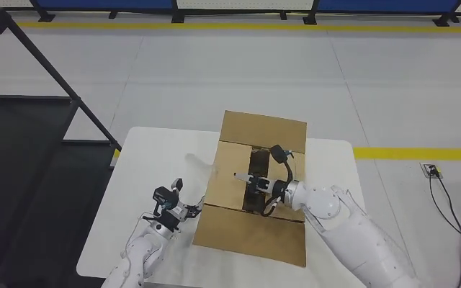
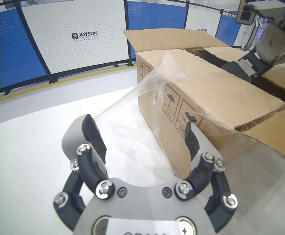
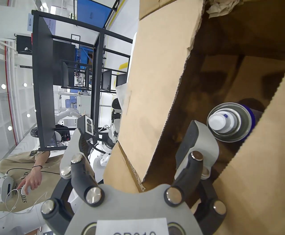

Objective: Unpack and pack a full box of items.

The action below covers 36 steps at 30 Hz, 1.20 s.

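A brown cardboard box (image 1: 252, 216) stands on the white table (image 1: 144, 158) with its top flaps partly open. My right gripper (image 1: 250, 180) is over the opening, open (image 3: 138, 142), straddling a flap (image 3: 155, 89): one finger outside, the other inside the box. Down in the box stands a blue spray can (image 3: 230, 124) with a white cap, close to the inner finger. My left gripper (image 1: 176, 205) sits low beside the box's left side, open (image 2: 142, 133). A sheet of clear plastic film (image 2: 153, 89) hangs from the box (image 2: 207, 89) and runs down between its fingers.
Crumpled paper (image 3: 220, 6) lies at the far end inside the box. The far flap (image 1: 263, 126) stands open at the back. The table's left part is bare white surface. A black frame (image 1: 65, 93) stands off the table at the left.
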{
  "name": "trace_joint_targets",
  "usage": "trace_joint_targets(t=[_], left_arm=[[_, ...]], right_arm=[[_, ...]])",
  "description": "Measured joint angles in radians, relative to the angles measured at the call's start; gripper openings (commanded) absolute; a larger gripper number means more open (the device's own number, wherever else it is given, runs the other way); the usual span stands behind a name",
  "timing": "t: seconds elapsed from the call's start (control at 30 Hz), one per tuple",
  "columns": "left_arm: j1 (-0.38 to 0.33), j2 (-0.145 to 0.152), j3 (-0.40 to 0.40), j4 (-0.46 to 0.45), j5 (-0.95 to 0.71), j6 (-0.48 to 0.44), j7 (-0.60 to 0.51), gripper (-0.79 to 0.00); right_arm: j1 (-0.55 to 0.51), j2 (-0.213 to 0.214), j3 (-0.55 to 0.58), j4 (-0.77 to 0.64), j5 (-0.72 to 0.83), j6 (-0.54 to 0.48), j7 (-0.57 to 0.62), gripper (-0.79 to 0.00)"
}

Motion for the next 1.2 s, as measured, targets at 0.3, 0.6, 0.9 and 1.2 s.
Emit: trace_joint_targets(t=[0.3, 0.6, 0.9, 1.2], left_arm=[[0.030, 0.006, -0.007, -0.044, 0.024, -0.029, 0.016, 0.000], [0.067, 0.014, -0.048, -0.079, 0.009, -0.023, 0.036, 0.000], [0.189, 0.038, -0.130, -0.249, 0.014, -0.085, 0.078, 0.000], [0.282, 0.046, -0.151, -0.407, 0.083, -0.020, 0.063, 0.000]], right_arm=[[0.030, -0.020, 0.003, 0.051, 0.105, -0.056, 0.076, 0.000], [0.028, -0.030, 0.044, 0.044, 0.264, -0.095, 0.164, 0.000], [0.020, -0.044, 0.042, -0.038, 0.268, -0.113, 0.096, 0.000], [0.042, -0.082, -0.026, -0.069, 0.229, -0.155, -0.026, 0.000]])
